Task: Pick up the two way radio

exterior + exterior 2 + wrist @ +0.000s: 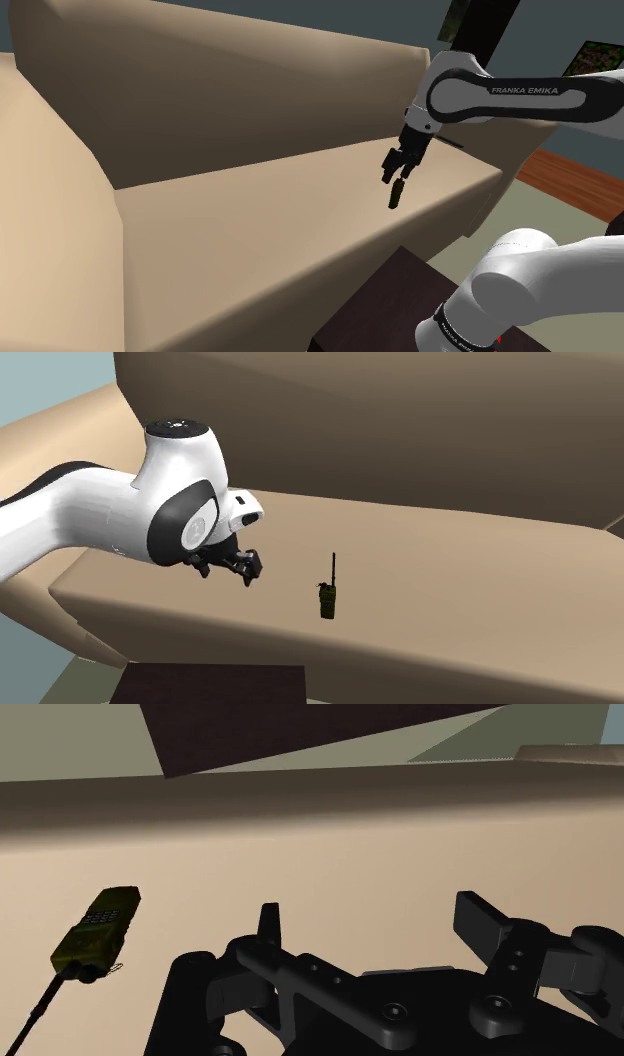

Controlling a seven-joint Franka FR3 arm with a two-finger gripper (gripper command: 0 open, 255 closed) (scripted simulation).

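The two way radio (327, 602) is olive green with a keypad and a thin black antenna. It lies on the tan sofa seat (450, 572) near the front edge, antenna pointing toward the backrest. My black gripper (250, 565) hovers over the seat a short way from the radio, toward the second exterior view's left. From the shoulder view the radio (396, 193) appears just below the gripper (397, 174). In the wrist view the radio (97, 932) lies off to one side of the gripper (375, 929). The fingers (268, 929) stand open with nothing between them.
The sofa's tall backrest (230, 90) rises behind the seat, and a wide armrest (50, 230) closes the shoulder view's left. A dark brown stand top (385, 300) sits just in front of the sofa's front edge. Grey-green floor (540, 215) lies beyond.
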